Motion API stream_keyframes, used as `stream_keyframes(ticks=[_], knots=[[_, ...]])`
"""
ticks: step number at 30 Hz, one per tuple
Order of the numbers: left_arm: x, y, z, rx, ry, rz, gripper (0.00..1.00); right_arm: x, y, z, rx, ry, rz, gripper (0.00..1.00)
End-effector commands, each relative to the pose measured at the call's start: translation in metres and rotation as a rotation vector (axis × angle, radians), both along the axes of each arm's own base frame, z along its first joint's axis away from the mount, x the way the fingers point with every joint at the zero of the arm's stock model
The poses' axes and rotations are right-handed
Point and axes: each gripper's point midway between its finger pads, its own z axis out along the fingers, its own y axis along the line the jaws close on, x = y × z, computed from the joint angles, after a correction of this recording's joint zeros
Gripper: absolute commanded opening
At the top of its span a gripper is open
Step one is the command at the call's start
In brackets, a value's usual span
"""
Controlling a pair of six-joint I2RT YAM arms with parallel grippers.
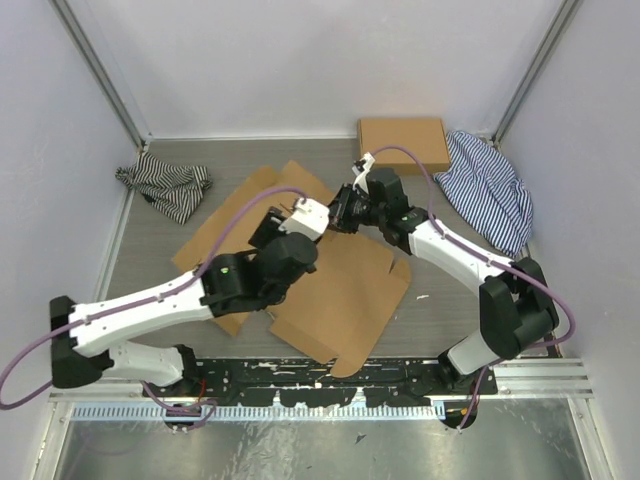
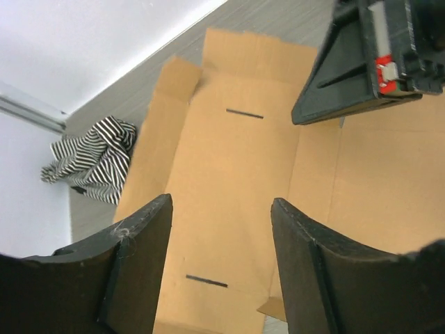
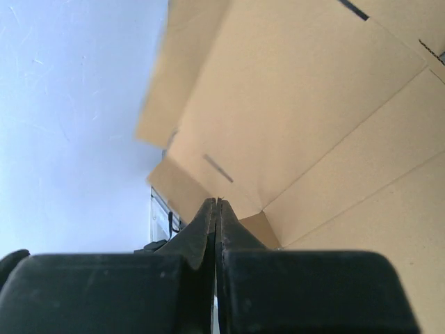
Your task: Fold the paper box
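well, paper box (image 1: 340, 290) lies mostly flat, early step. l gripper (image 2: 221, 209) spread above it, r gripper (image 3: 217, 203) pressed shut. next needs a flap pinched & creased up.

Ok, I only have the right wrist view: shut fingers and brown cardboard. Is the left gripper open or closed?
Observer: The left gripper is open over the paper box, holding nothing.
Operator: Anything else on the table?
Observer: A black-striped cloth at back left, a blue-striped cloth at back right.
Operator: Any other box?
Observer: Yes, a closed brown box at the back, next to the blue-striped cloth.
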Motion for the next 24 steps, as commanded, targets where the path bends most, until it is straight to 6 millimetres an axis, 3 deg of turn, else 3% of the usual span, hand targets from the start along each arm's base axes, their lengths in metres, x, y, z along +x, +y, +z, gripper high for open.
stream_keyframes(ticks=[1, 3, 5, 8, 11, 15, 17, 21, 24], knots=[[0.001, 0.032, 0.004, -0.180, 0.025, 0.089, 0.71, 0.011, 0.011, 0.026, 0.059, -0.095, -0.002, 0.01], [0.017, 0.059, -0.004, -0.295, 0.088, 0.182, 0.82, 0.013, 0.012, 0.022, 0.047, -0.088, 0.000, 0.01], [0.041, 0.089, -0.023, -0.488, 0.216, 0.286, 0.82, 0.017, 0.012, 0.016, 0.010, -0.084, 0.003, 0.05], [0.067, 0.112, -0.038, -0.711, 0.340, 0.359, 0.77, 0.025, 0.008, 0.003, -0.084, -0.083, -0.006, 0.15], [0.081, 0.114, -0.047, -0.707, 0.413, 0.398, 0.79, 0.031, 0.009, -0.024, -0.185, -0.041, 0.031, 0.26], [0.091, 0.119, -0.079, -0.655, 0.562, 0.525, 0.82, 0.028, 0.019, -0.056, -0.287, -0.032, 0.086, 0.48], [0.094, 0.125, -0.090, -0.686, 0.596, 0.561, 0.82, 0.040, 0.009, -0.070, -0.406, -0.059, 0.040, 0.58], [0.091, 0.144, -0.106, -0.812, 0.626, 0.587, 0.79, 0.080, -0.022, -0.089, -0.681, -0.162, -0.027, 0.63], [0.085, 0.154, -0.105, -0.816, 0.617, 0.593, 0.78, 0.103, -0.032, -0.088, -0.814, -0.239, -0.018, 0.62]])
